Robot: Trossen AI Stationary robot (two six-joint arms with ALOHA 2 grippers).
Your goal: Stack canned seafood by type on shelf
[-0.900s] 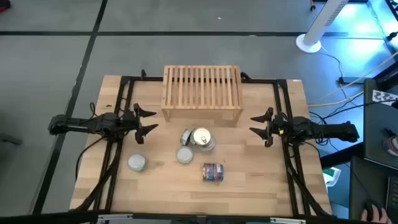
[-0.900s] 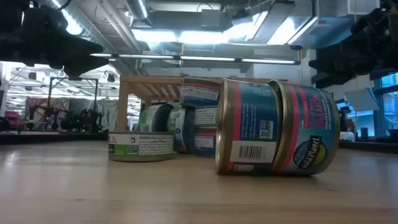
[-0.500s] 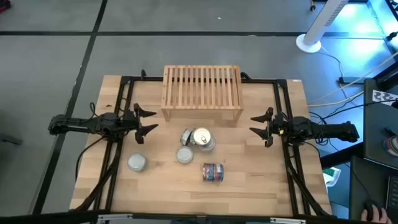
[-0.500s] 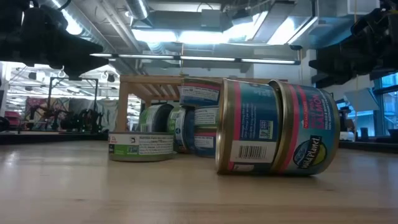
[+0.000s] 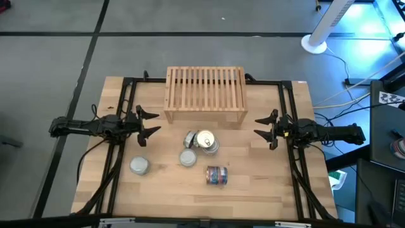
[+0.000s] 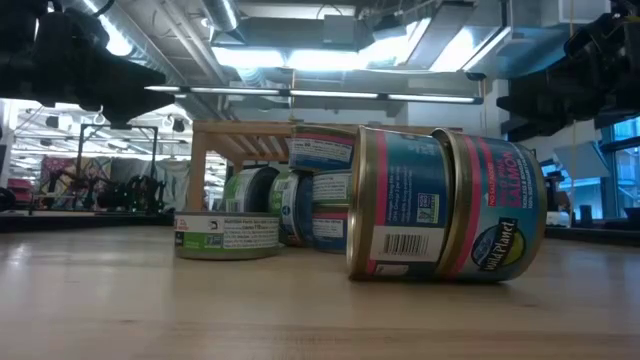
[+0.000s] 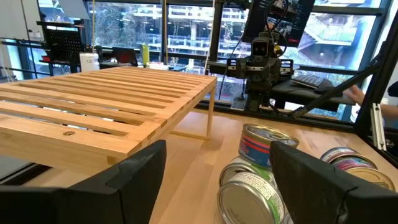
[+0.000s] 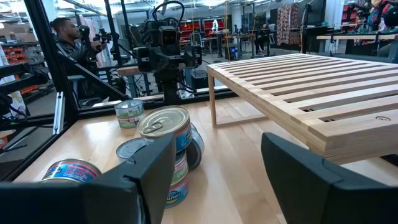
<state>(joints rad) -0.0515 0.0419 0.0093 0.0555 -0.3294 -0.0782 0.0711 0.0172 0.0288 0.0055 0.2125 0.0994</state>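
Note:
The light-wood shelf (image 5: 205, 95) stands on its legs at the table's far middle. In front of it lies the canned seafood: a small heap of tins (image 5: 201, 140), one gold-lidded tin (image 8: 165, 127) tilted on top of the others, and a flat silver tin (image 5: 188, 158). A lone grey tin (image 5: 139, 166) stands upright at the near left. Blue-red labelled tins (image 6: 445, 205) lie on their sides nearest the front edge. My left gripper (image 5: 150, 123) hovers open to the heap's left. My right gripper (image 5: 262, 128) hovers open to its right. Both point inward and hold nothing.
Black frame rails (image 5: 123, 126) run along the table's left and right sides under both arms. Bare wood lies between each gripper and the tins. Beyond the table a person (image 8: 65, 31) shows in the room.

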